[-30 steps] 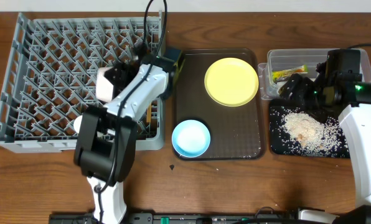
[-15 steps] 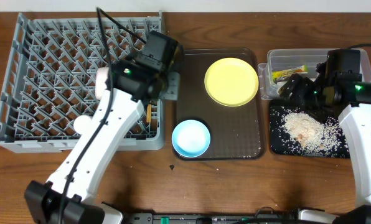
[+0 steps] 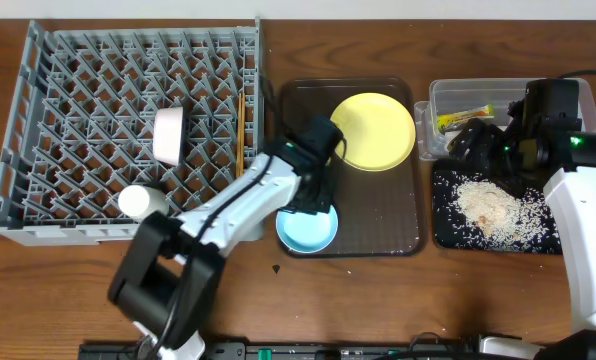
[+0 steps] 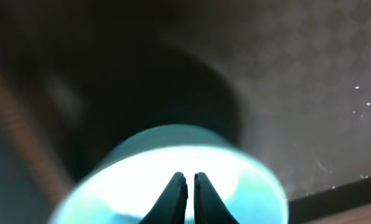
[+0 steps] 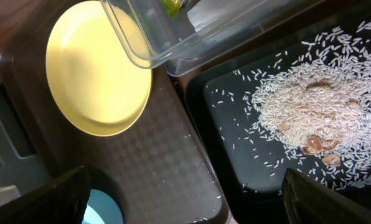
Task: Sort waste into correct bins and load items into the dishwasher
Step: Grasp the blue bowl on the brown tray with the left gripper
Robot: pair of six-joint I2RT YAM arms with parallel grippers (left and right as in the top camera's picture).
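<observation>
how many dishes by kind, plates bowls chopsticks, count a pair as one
plates: 1, the yellow plate
bowls: 2, the light-blue bowl and the white bowl
chopsticks: 1 pair
total: 4

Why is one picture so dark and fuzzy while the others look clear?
Left wrist view: dim and out of focus, the camera sitting very close to the light-blue bowl, a glowing smear. Overhead view: evenly lit and sharp. Right wrist view: crisp on the rice and yellow plate.
</observation>
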